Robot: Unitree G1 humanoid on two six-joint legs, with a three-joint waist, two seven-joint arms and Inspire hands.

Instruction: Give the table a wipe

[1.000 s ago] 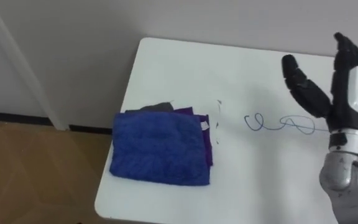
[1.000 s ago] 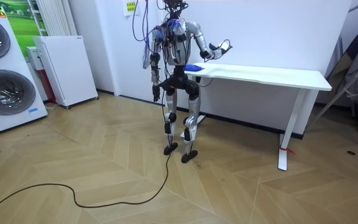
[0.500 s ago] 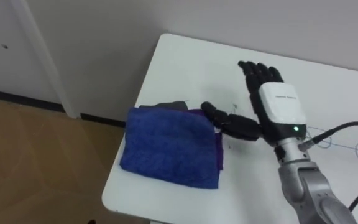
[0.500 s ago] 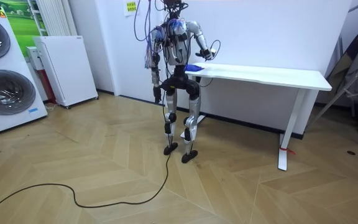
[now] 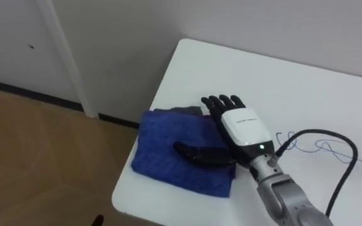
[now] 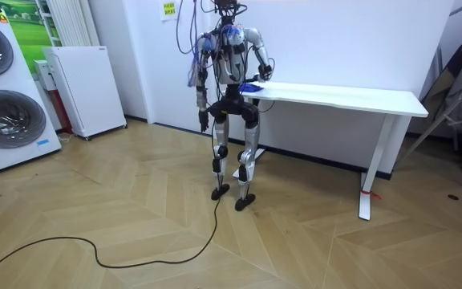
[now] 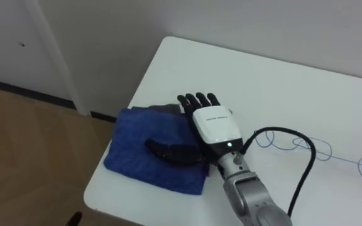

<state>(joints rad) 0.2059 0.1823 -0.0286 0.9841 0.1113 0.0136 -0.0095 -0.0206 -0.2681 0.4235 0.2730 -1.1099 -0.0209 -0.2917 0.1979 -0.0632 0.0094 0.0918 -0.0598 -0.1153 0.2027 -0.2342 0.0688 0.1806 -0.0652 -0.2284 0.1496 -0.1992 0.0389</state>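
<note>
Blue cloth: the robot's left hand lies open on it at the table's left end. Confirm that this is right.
Not quite: it is the right hand, not the left. The left eye view shows its arm coming in from the lower right. The rest stands: the hand lies open, fingers straight, on the blue cloth at the table's left end.

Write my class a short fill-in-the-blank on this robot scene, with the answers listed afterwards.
1. The right robot hand rests flat on a folded ___ cloth.
2. The cloth lies near a corner of the ___ table.
3. A pen scribble marks the table on the hand's ___ side.
Missing words: blue; white; right.
</note>
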